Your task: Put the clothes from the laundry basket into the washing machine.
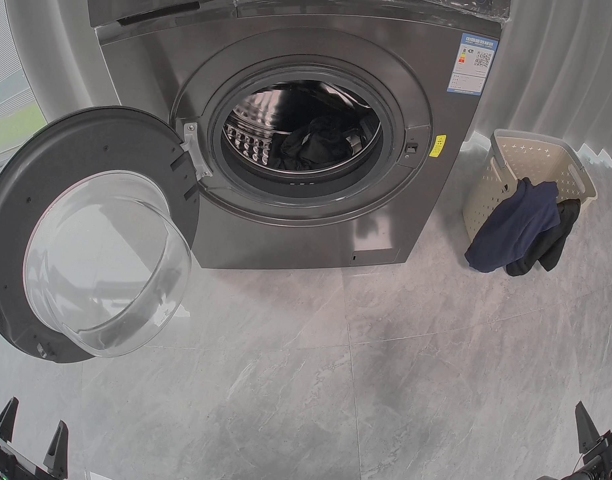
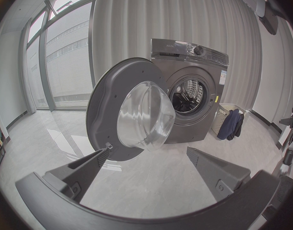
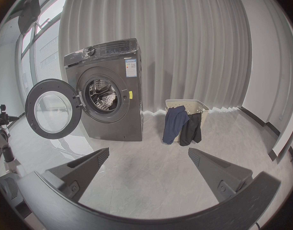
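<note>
Currently: your right gripper [image 3: 147, 150], jaws wide, empty; left gripper [image 2: 146, 150], likewise. Ahead of the right one, the nearer arm: laundry basket [image 1: 482, 195], navy garment [image 1: 516, 225] and black garment [image 1: 552, 238] hanging lengthwise down its rim. Washing machine [image 1: 286, 235] to its left, open.

The left gripper [image 1: 31, 428] is held low and well back from the washing machine [image 1: 306, 241], out beyond the left side of its front. Its jaws are spread wide apart, tips raised and directed toward the machine. The right gripper [image 1: 600, 401] is held just as far back from the machine, beyond its right side, with jaws likewise parted wide and aimed forward.
</note>
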Available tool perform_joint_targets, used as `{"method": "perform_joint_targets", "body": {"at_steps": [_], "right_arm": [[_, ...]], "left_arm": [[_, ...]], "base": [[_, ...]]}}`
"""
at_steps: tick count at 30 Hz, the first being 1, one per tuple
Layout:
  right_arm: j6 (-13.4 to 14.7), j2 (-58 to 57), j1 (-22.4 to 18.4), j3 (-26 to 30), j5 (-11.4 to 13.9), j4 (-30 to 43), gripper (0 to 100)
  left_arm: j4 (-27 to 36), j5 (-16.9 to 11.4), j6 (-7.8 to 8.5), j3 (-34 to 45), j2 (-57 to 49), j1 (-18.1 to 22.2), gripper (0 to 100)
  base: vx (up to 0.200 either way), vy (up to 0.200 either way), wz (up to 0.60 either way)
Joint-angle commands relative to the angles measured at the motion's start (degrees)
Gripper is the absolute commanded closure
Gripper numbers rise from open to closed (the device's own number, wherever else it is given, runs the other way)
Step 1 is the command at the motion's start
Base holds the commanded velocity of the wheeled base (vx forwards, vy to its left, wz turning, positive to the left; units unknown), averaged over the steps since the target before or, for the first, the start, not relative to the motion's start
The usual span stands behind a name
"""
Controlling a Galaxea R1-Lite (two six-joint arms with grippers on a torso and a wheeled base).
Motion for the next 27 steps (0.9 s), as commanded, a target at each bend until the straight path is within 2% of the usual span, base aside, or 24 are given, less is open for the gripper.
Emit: {"method": "perform_joint_targets", "body": {"at_steps": [1,12,18,27], "right_arm": [[0.0,-0.2,0.0,0.9,0.0,0.0,0],[0.0,-0.2,0.0,0.9,0.0,0.0,0],[0.0,-0.2,0.0,1.0,0.0,0.0,0],[0.0,-0.2,0.0,0.9,0.0,0.0,0]], "left_arm": [[0.0,0.0,-0.04,0.9,-0.5,0.0,0],[-0.1,0.4,0.14,1.0,-0.5,0.0,0],[-0.1,0.5,-0.39,1.0,-0.5,0.0,0],[-0.1,0.5,-0.74,1.0,-0.5,0.0,0]], "base": [[0.000,-0.200,0.00],[0.000,-0.200,0.00],[0.000,0.000,0.00],[0.000,-0.200,0.00]]}}
